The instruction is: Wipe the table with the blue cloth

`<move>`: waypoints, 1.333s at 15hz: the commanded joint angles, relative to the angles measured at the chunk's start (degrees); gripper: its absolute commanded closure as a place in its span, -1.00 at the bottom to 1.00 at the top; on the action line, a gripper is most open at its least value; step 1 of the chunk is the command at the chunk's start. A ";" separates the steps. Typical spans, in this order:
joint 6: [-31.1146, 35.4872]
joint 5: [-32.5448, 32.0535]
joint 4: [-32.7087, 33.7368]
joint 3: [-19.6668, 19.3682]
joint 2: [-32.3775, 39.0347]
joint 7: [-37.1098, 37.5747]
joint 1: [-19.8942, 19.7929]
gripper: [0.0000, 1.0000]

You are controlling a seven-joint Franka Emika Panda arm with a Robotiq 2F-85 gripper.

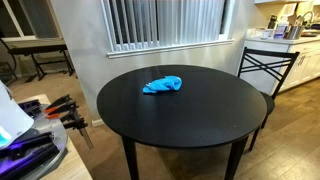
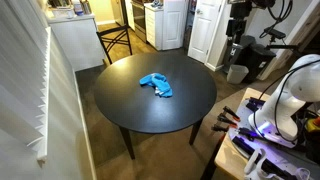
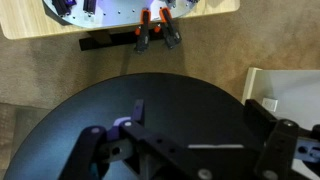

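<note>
The blue cloth (image 1: 162, 85) lies crumpled on the round black table (image 1: 200, 115), a little off its middle; it also shows in the exterior view (image 2: 155, 85) on the table (image 2: 190, 110). My gripper (image 3: 200, 118) shows in the wrist view and the second exterior view. It hangs above the bare table top (image 3: 180, 95) with its two dark fingers wide apart and nothing between them. The cloth is out of the wrist view. My white arm (image 2: 290, 90) stands beside the table, well away from the cloth.
A black chair (image 1: 265, 65) stands at the table's far side, seen also in the exterior view (image 2: 115, 40). A wooden bench with orange-handled clamps (image 3: 157, 28) (image 1: 65, 108) sits next to my base. Window blinds (image 1: 165, 20) line the wall.
</note>
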 commanded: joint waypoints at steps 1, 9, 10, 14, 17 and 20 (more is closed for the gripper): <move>-0.18 0.45 0.12 1.03 0.14 -0.60 -1.34 -1.00; -0.18 0.45 0.12 1.02 0.14 -0.60 -1.34 -1.00; -0.18 0.45 0.12 1.02 0.14 -0.60 -1.34 -1.00; -0.12 0.63 0.11 0.67 0.63 -0.65 -1.49 -1.00; 5.55 -0.01 0.93 0.70 5.22 -1.02 -1.70 -1.00; 16.95 0.64 3.65 0.33 14.58 -1.17 -1.58 -1.00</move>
